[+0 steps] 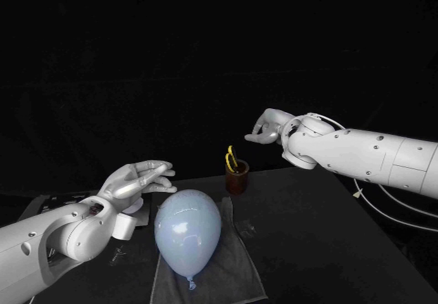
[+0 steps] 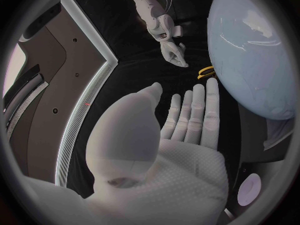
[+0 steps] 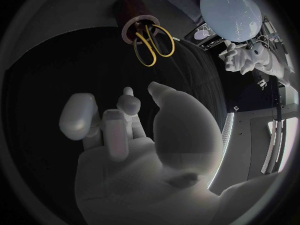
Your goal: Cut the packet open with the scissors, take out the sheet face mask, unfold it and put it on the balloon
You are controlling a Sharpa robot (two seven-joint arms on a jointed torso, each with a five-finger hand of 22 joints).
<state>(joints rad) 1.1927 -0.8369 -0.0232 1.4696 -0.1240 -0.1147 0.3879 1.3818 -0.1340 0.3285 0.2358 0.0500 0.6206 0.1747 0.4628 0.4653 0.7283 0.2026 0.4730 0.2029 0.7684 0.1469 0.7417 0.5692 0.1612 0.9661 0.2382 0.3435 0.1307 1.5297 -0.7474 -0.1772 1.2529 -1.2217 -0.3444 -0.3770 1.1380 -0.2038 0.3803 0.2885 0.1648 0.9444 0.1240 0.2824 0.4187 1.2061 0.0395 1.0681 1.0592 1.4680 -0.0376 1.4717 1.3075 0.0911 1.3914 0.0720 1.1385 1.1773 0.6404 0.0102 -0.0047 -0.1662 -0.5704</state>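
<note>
Two hands are seen empty at this moment, and neither is touching anything. The right hand (image 1: 268,130) is held high in the upper right of the frame, fingers loosely bent and apart. It hangs just above and to the right of the scissors (image 1: 231,158). These stand blades-down in a brown cup (image 1: 237,180) at the centre of the frame, yellow loops sticking up. The left hand (image 1: 137,180) is held at centre left, fingers spread and nothing gripped, just beside the top of the balloon (image 1: 187,228).

By the look of it, fetching the scissors is the step in hand, and none of the cutting has been started. A clean descent is called for, straight down onto the loops, which are seen side by side in the right wrist view (image 3: 153,45). They should be taken from above and lifted vertically, so that the cup is not dragged over or tipped. The cup is narrow and light-looking, so a sideways pull could well topple it toward the balloon.

The balloon is laid lengthwise on a grey cloth (image 1: 233,266), knot toward the bottom of the frame, and could roll if nudged; the left hand is best kept off it.

The table (image 1: 310,240) is black and matte, and a pale cable (image 1: 383,202) is looped at its right side. The room behind is dark, with little to be made out.
</note>
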